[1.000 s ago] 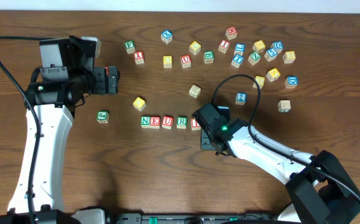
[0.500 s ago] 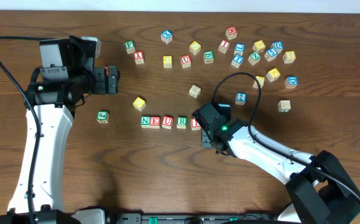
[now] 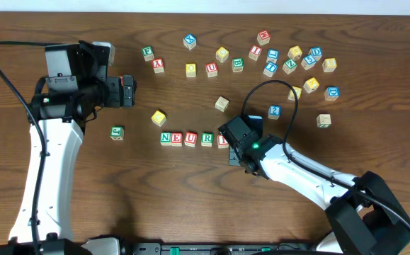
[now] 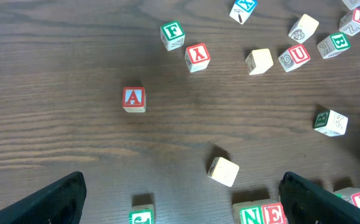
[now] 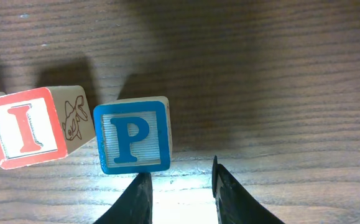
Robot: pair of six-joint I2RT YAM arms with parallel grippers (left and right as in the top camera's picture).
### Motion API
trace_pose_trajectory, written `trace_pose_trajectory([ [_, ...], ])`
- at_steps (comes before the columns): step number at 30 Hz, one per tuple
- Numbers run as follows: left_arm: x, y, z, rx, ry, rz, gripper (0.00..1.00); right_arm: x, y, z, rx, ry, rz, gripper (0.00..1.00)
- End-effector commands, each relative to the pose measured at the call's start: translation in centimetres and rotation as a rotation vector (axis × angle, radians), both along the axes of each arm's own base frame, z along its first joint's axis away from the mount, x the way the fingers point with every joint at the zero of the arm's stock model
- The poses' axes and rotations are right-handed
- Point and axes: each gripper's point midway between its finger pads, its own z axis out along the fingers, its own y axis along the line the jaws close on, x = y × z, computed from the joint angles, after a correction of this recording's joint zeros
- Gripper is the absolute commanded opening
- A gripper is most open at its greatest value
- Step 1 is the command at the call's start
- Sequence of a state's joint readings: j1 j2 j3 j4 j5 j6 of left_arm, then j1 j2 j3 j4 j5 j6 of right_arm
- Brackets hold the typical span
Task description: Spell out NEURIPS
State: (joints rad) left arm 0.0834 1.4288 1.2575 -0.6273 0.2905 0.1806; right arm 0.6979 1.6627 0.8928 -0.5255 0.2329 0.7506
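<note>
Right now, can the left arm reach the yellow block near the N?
Probably yes. The left arm hangs close by, jaws wide open; the yellow block sits apart from the letter row, nothing in the way.

**Tabletop** (image 3: 190, 198): dark brown wood-grain surface carrying loose wooden letter cubes.
- Red A cube (image 4: 133, 99), upright, standing alone.
- Green F cube (image 4: 172, 35), just beside a red Y cube (image 4: 197, 57).
- Blue X cube (image 4: 243, 9), tilted, towards the far edge.
- Green B cube (image 4: 332, 45), tilted.
- Green-edged cube (image 4: 330, 122), turned askew, letter unclear.
- Green-faced cube (image 3: 117, 132), letter illegible.
- Blue-faced cube (image 3: 275, 111), well apart from the others.
</note>
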Motion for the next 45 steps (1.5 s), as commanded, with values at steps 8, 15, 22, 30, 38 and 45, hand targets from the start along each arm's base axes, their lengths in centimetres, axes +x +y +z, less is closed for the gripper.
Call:
trace_pose_trajectory([
  [8, 0.31, -0.04, 1.10, -0.008, -0.026, -0.003, 0.98, 0.59, 0.14, -0.56, -0.030, -0.019, 0.020, 0.27],
  [15, 0.31, -0.04, 1.10, -0.008, -0.026, -0.003, 0.98, 0.63, 0.17, -0.65, -0.030, -0.019, 0.020, 0.27],
  [22, 0.31, -0.04, 1.10, -0.008, -0.026, -0.003, 0.98, 0.77, 0.26, -0.60, -0.030, -0.025, 0.030, 0.26],
  [30, 0.31, -0.04, 1.10, -0.008, -0.026, -0.003, 0.98, 1.04, 0.09, -0.47, -0.044, -0.040, 0.032, 0.26],
  [38, 0.31, -0.04, 1.10, -0.008, -0.026, -0.003, 0.97, 1.08, 0.12, -0.47, -0.043, -0.042, 0.032, 0.27],
  [45, 0.31, -0.04, 1.10, -0.008, -0.026, -0.003, 0.98, 1.10, 0.13, -0.45, -0.042, -0.043, 0.032, 0.26],
])
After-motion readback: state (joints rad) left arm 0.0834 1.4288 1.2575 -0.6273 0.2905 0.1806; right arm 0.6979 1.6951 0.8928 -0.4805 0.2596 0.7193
